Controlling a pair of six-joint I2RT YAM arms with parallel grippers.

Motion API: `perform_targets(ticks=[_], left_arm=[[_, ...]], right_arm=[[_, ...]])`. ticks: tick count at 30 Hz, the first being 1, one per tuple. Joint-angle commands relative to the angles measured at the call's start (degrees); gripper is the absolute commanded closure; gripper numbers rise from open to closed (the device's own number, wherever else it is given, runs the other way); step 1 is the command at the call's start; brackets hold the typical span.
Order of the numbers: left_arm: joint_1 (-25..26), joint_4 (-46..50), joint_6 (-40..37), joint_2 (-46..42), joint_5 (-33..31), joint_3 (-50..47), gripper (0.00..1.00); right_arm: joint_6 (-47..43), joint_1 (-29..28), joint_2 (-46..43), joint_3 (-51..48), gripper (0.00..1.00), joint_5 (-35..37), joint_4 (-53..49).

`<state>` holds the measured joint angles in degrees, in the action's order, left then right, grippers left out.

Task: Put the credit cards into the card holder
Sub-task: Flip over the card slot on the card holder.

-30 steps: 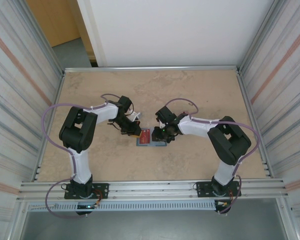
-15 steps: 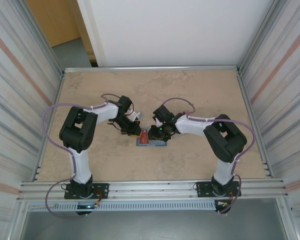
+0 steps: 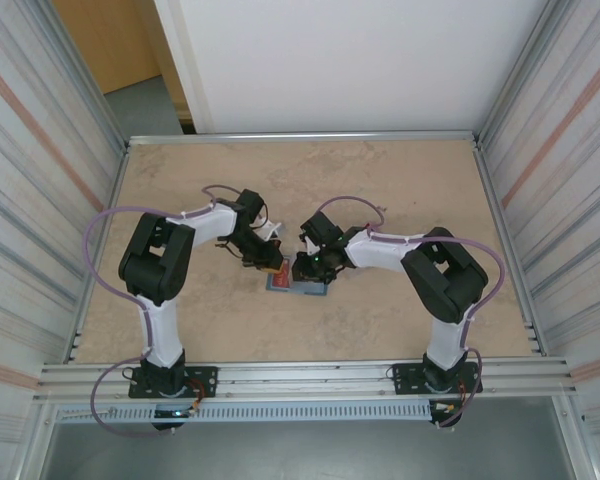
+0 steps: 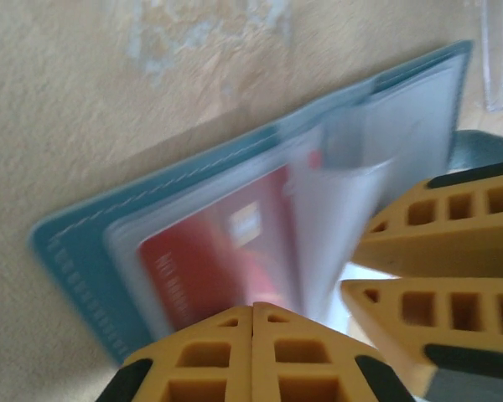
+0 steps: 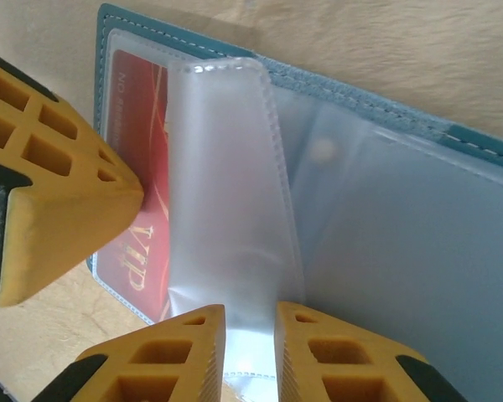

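Note:
The teal card holder (image 3: 298,288) lies open on the table between both arms. A red credit card (image 5: 137,159) sits inside the clear pocket on one half, also seen as the credit card (image 4: 203,261) in the left wrist view. My left gripper (image 4: 253,308) is shut with nothing between its tips, which rest at the edge of that pocket. My right gripper (image 5: 250,314) stands narrowly open over a clear pocket leaf (image 5: 230,176) that rises from the holder's fold and lies across the gap. The holder's other half (image 5: 419,251) shows pale pockets with no card visible in them.
A transparent plastic case (image 4: 500,59) lies just beyond the holder. The two grippers are nearly touching over the holder: left gripper (image 3: 270,262), right gripper (image 3: 302,268). Bare tan table (image 3: 380,180) stretches behind, and metal walls stand at both sides.
My right gripper has moved slightly further left over the card holder and its jaws have narrowed. The left arm has stayed in place.

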<state>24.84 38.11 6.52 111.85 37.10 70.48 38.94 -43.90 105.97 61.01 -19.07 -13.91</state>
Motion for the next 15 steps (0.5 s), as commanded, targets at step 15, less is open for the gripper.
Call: perform_targets(ticks=[15], left_arm=[[0.8, 4.3, -0.7, 1.6, 7.3, 7.1, 1.0]], right_arm=[[0.1, -0.4, 2.3, -0.2, 0.78, 0.5, -0.8]])
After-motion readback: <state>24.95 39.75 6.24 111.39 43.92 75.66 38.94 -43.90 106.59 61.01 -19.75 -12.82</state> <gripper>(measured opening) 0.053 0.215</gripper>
